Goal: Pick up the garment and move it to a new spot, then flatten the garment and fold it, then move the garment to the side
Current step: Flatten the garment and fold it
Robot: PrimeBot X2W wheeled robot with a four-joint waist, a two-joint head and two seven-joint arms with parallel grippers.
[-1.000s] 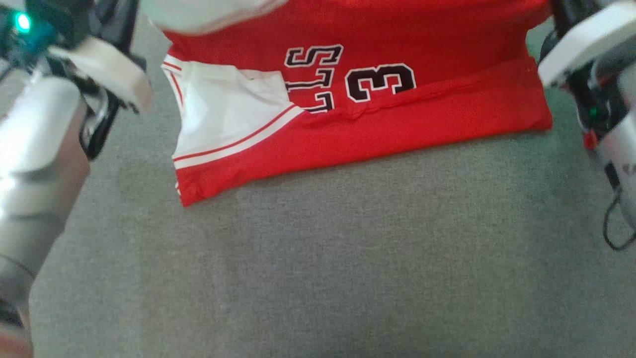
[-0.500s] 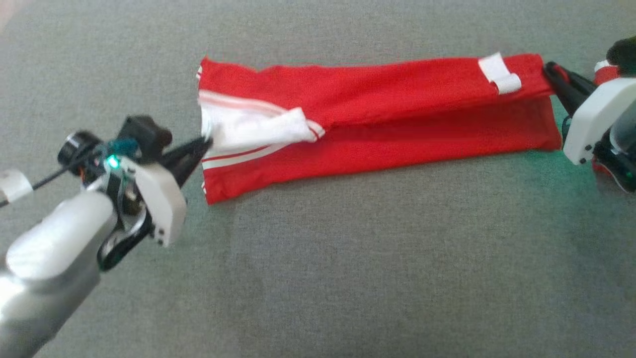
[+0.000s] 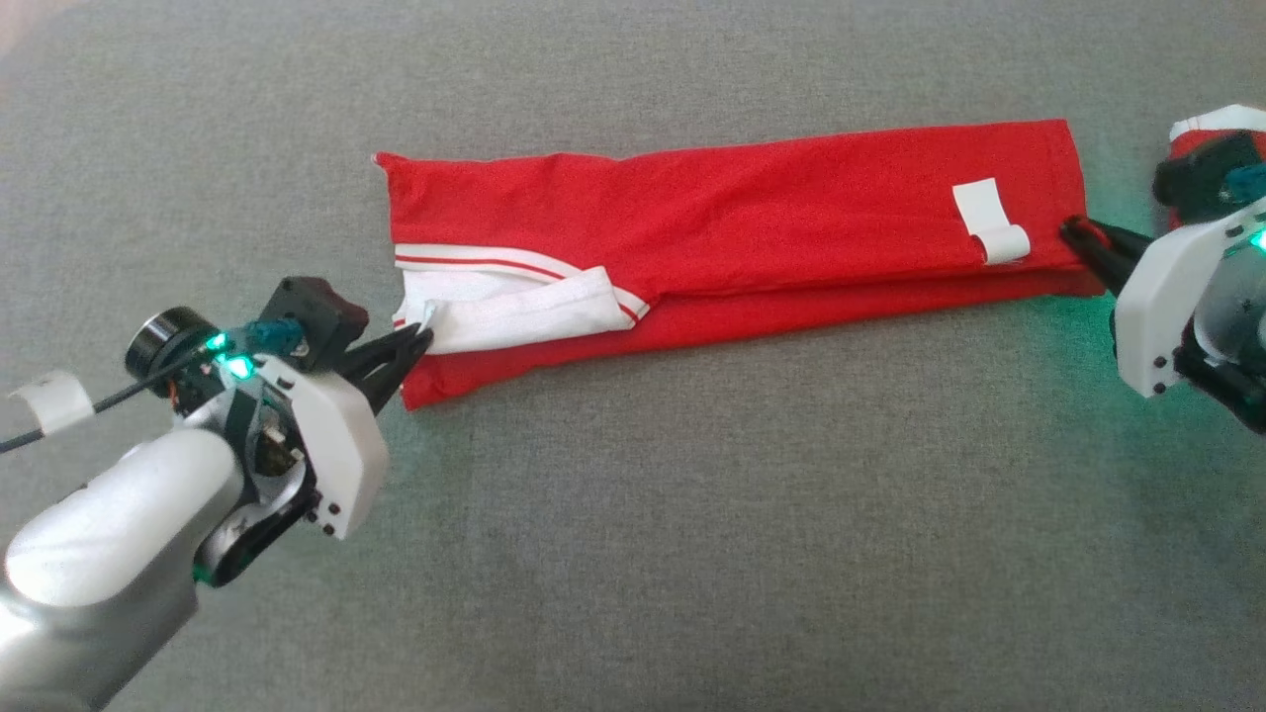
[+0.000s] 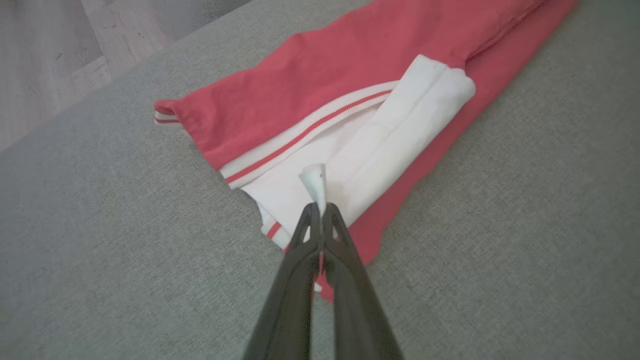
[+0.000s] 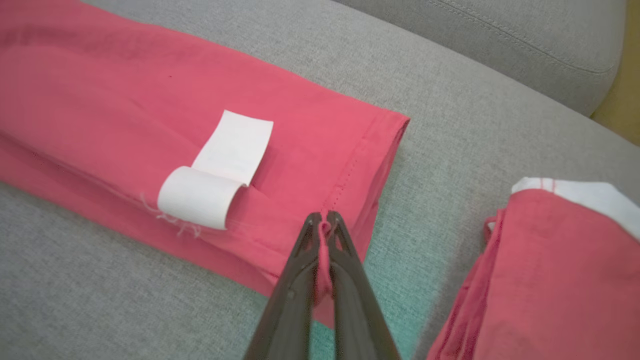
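Lowered since earlier, the red-and-white cloth jersey lay folded across the middle of the grey fabric cushion; left hand and right hand, pinched shut on its ends, would best release together.

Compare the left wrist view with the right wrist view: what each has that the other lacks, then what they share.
Left wrist: the left hand pinching the white striped panel, wooden floor. Right wrist: the right hand pinching the red hem, a curled white label, a second folded red garment. Shared: the red garment on grey upholstery.
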